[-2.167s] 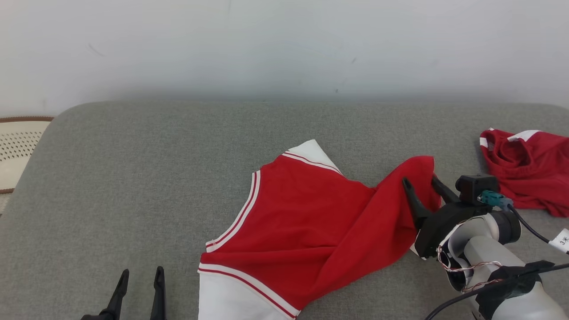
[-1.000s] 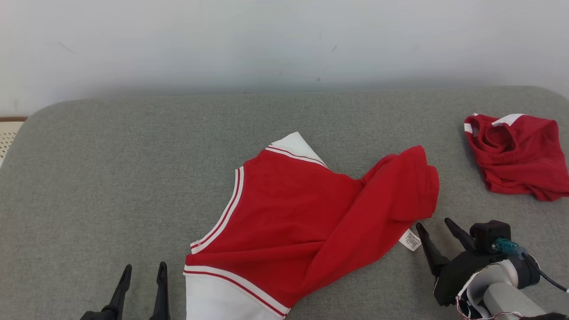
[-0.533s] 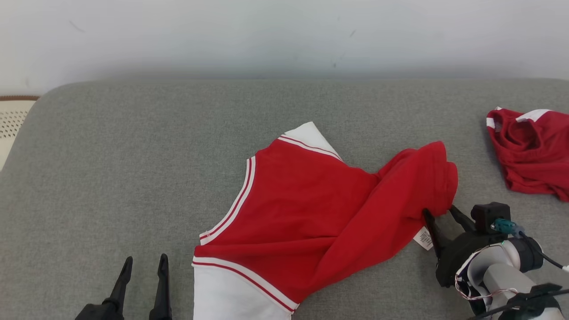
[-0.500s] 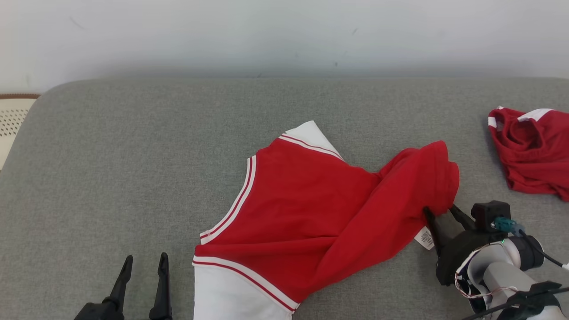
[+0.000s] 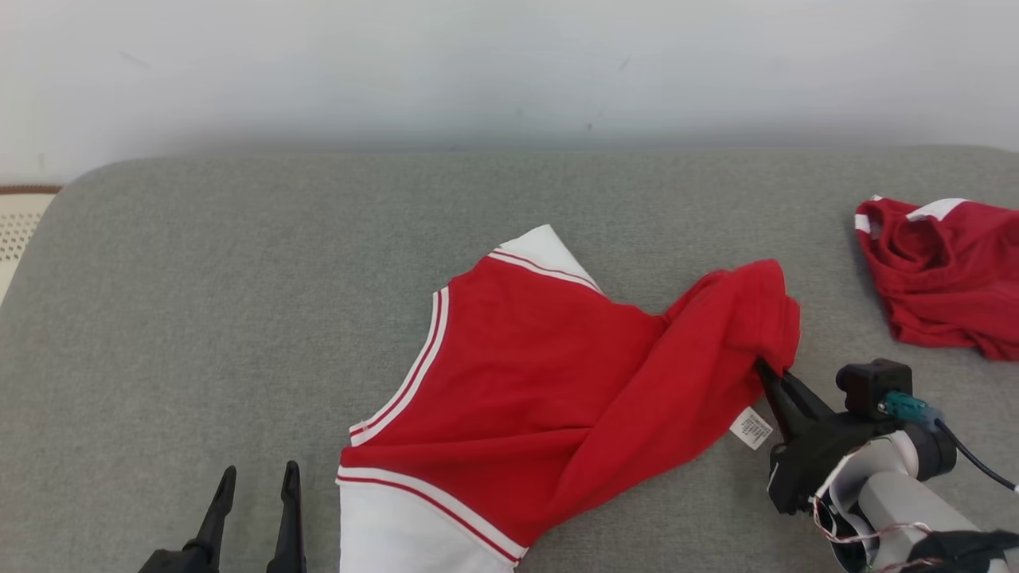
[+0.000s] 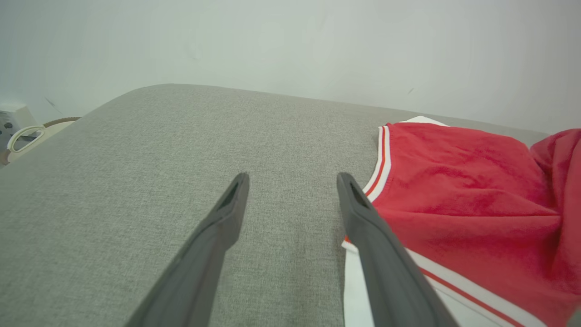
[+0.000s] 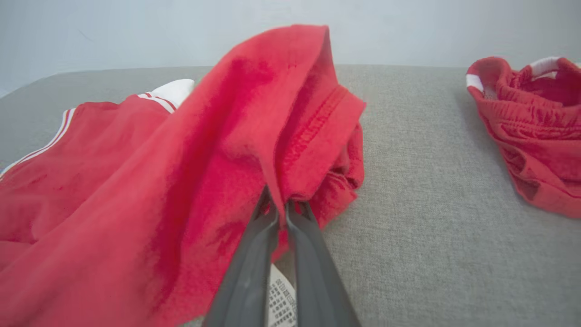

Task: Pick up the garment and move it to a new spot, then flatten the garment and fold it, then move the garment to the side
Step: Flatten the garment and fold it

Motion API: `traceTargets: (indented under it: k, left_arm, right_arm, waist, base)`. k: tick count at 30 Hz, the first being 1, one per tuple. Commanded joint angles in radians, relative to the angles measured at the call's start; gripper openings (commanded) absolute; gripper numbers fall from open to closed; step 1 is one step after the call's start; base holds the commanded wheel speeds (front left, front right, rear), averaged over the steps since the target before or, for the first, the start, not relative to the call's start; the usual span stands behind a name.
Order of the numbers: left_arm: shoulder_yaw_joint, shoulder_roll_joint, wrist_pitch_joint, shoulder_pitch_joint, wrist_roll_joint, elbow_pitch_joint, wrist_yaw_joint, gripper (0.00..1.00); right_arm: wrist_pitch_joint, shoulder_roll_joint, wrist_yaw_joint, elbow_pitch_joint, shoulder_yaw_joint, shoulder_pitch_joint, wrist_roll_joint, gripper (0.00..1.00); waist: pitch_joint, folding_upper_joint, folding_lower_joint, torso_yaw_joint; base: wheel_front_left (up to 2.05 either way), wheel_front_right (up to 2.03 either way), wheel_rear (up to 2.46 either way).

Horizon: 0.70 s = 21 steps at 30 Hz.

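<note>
Garment (image 5: 557,374) shows a white tag (image 5: 750,428) — print apparently too blurred.

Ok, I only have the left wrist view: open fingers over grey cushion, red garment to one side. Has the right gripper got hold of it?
Observer: Yes, the right gripper is shut on a bunched red fold at the right end of the garment.
Operator: Anything loose near those fingers?
Observer: A white care label sticks out from the fabric's edge just beside them.
Operator: Anything else on the surface?
Observer: A second red garment, crumpled, lies apart at the right edge of the cushion.
</note>
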Motion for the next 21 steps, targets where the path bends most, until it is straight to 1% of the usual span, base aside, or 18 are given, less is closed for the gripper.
traceTargets:
  k: [1,6,9,10,16,19,21]
  left_arm:
    - [0.003,0.001,-0.004,0.018,-0.007,0.004,0.001,1.0]
    - [-0.001,0.0,-0.004,0.03,-0.01,0.006,0.003,1.0]
    - [-0.001,0.001,-0.004,0.033,-0.011,0.007,0.0,1.0]
    - [-0.001,0.001,-0.004,0.033,-0.011,0.007,0.0,1.0]
    - [0.001,0.001,-0.004,0.034,-0.012,0.008,-0.003,1.0]
    - [-0.001,0.001,-0.004,0.036,-0.013,0.01,-0.004,1.0]
    - [0.0,0.001,-0.004,0.038,-0.012,0.01,-0.004,1.0]
  right_arm:
    - [-0.001,-0.016,0.0,-0.027,0.015,0.024,0.021,0.0]
    - [0.028,-0.074,0.0,-0.152,0.037,0.072,0.08,0.0]
    - [0.08,-0.111,0.0,-0.242,0.051,0.116,0.128,0.0]
    - [0.08,-0.111,0.0,-0.242,0.051,0.116,0.128,0.0]
    - [0.203,-0.194,0.0,-0.414,0.075,0.201,0.202,0.0]
    - [0.25,-0.222,0.0,-0.489,0.072,0.234,0.241,0.0]
    - [0.289,-0.225,0.0,-0.549,0.068,0.272,0.314,0.0]
  waist:
    - [-0.02,-0.0001,-0.0001,-0.023]
    - [-0.035,-0.0001,-0.0001,-0.048]
    - [-0.04,-0.0001,-0.0001,-0.056]
    - [-0.04,-0.0001,-0.0001,-0.056]
    - [-0.044,-0.0001,-0.0001,-0.06]
    - [-0.046,-0.0001,-0.0001,-0.059]
    - [-0.048,-0.0001,-0.0001,-0.057]
  base:
    - [0.0,0.0,0.0]
    - [0.0,0.0,0.0]
    - [0.0,0.0,0.0]
    - [0.0,0.0,0.0]
    - [0.0,0.0,0.0]
    - [0.0,0.0,0.0]
    - [0.0,0.0,0.0]
